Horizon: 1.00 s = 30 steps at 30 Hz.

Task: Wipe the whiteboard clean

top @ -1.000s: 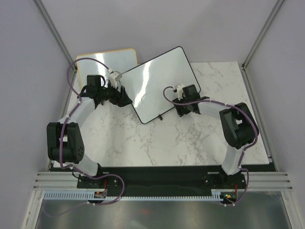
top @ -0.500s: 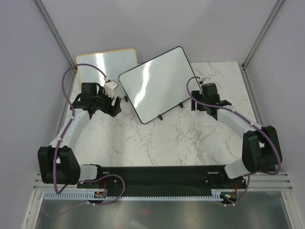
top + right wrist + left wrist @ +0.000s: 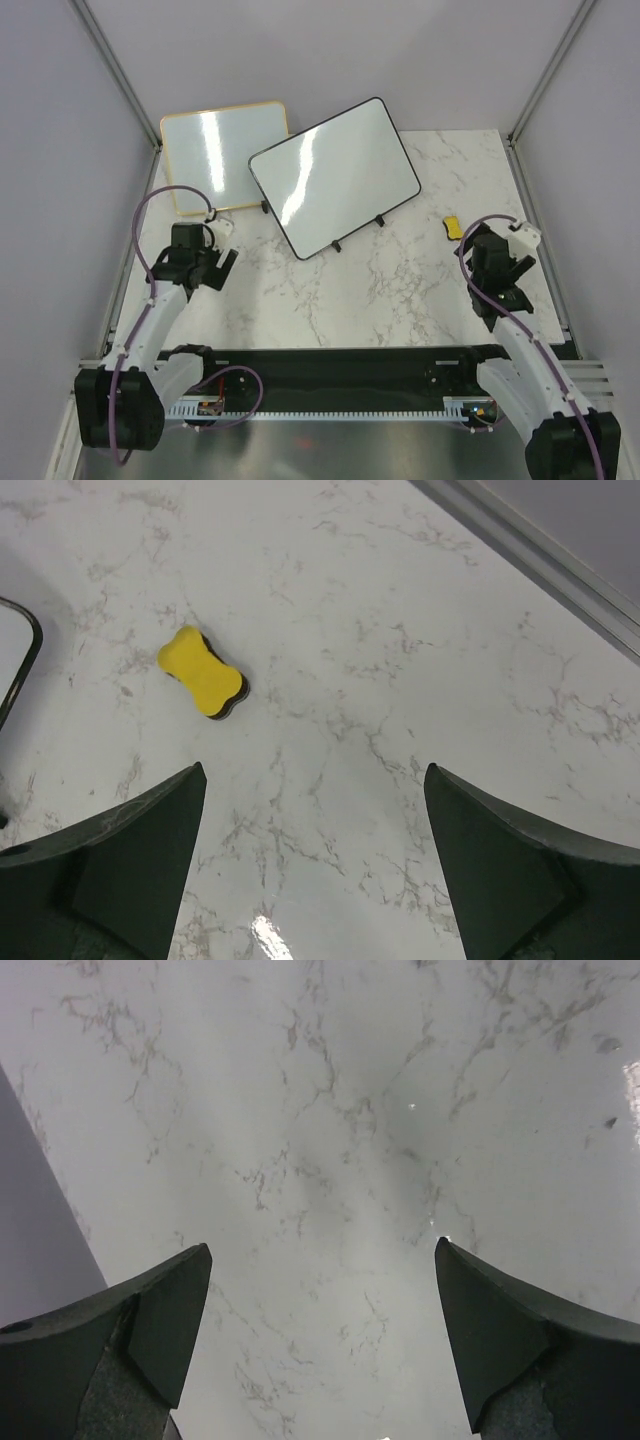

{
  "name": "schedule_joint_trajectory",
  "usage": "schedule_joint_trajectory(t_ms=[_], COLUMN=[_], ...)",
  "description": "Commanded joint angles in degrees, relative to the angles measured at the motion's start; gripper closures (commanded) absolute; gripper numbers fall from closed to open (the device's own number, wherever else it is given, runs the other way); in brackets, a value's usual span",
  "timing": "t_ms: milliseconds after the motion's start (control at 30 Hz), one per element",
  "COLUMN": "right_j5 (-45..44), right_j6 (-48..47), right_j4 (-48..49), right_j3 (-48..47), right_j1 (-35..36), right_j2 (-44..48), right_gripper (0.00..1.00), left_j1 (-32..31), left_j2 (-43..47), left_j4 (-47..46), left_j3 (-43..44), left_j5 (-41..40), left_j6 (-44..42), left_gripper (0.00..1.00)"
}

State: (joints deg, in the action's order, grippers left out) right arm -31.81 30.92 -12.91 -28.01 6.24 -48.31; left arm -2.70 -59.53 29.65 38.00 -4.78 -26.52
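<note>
Top external: the whiteboard [image 3: 334, 178] runs lengthwise near-left to far-right; left tool [image 3: 322, 1248], right tool [image 3: 314, 770] released.

The large rectangular whiteboard [image 3: 335, 178], with a thin black frame, rounded corners and small black feet along its near side, sits at the middle of the marble counter's [image 3: 400, 290] far edge, turned askew. Its glossy white surface is clean, streaked with glare.
</note>
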Motion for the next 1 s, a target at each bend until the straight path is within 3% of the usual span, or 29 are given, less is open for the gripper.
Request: schedule_joint_trajectory(t_ms=[0,167,300,733,967], right_j5=[-9.92,-8.45,-6.77,-3.52,-2.73], right_j6=[6.70,6.96,10.30,14.52,13.12], right_j4=[1.04,0.08,-0.89,-0.10,0.69], right_j3=[5.40,9.28,10.08,9.64,10.61], right_j1=[0.00,0.09,0.09,0.17,0.17], right_j2=[7.60,14.20,14.22,4.90,9.02], right_gripper=[0.02,0.03,0.03,0.03,0.05], left_j1=[0.15,0.24,0.24,0.24,0.24], left_j2=[5.64,12.57,17.95,23.49,23.14], left_j4=[-6.52,-16.44,-18.84,-20.68,-20.95], left_j3=[-4.59,-13.73,-19.00,-23.32,-24.02], left_j5=[-9.45,-17.71,-15.89,-15.44,-14.47], left_j6=[4.46,5.87,5.00,2.79,2.27], left_gripper=[0.01,0.01,0.01,0.01,0.01])
